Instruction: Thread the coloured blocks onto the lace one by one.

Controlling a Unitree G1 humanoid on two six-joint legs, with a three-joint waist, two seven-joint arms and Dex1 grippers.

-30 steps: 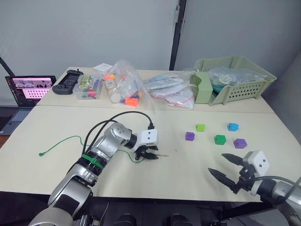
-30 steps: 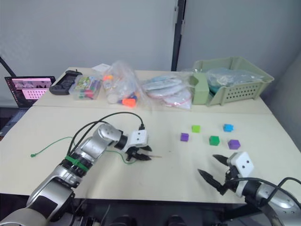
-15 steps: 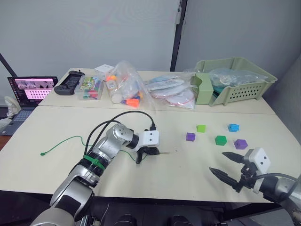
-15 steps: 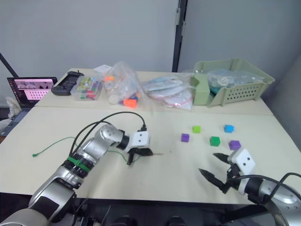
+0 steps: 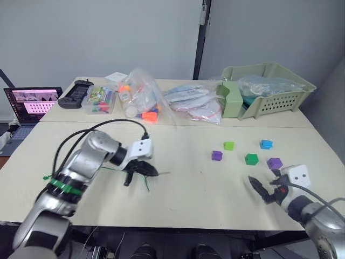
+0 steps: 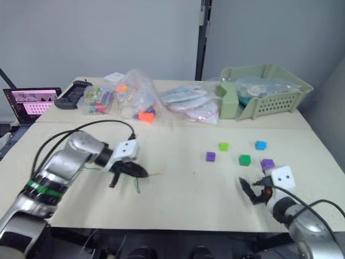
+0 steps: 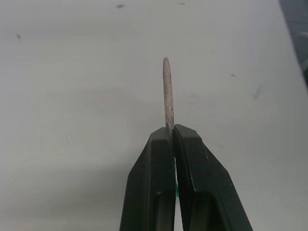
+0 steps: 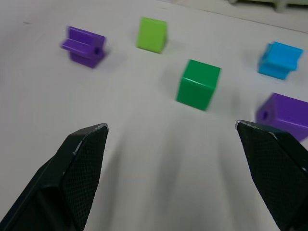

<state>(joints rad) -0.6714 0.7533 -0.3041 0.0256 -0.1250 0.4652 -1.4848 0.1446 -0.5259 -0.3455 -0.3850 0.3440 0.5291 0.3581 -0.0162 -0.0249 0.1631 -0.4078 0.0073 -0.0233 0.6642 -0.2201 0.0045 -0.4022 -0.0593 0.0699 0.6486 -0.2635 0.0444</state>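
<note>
Lace [image 5: 144, 182] first: our left end effector [image 7: 171, 137] is clenched on it right behind the stiff pale tip [image 7: 167, 91], so the tip sticks out straight ahead like a needle. We figure that's the whole idea of the grip, since a floppy cord won't go through a hole but a held tip will. The rest of the green cord trails back over the table [image 5: 178, 202] toward our left.

Our right end effector [image 8: 178, 159] sits at the near right edge of the table, fingers spread wide and holding nothing, aimed at the blocks. Looks to us like it's lined up to pick one, probably the near purple block just ahead and to its right.

Further out, none of the blocks are on the lace yet: the near purple block [image 5: 274, 163], then the dark green one, the other purple block [image 5: 216, 155], the lime green block [image 5: 229, 145] and the blue block [image 5: 266, 144], all loose and apart. At the far side are the toy bags [image 5: 141, 100] and a green basket [image 5: 267, 89].

The head views give the layout, but only the left wrist view shows how the tip is pinched, and the right wrist view shows the hole in the near purple block.
</note>
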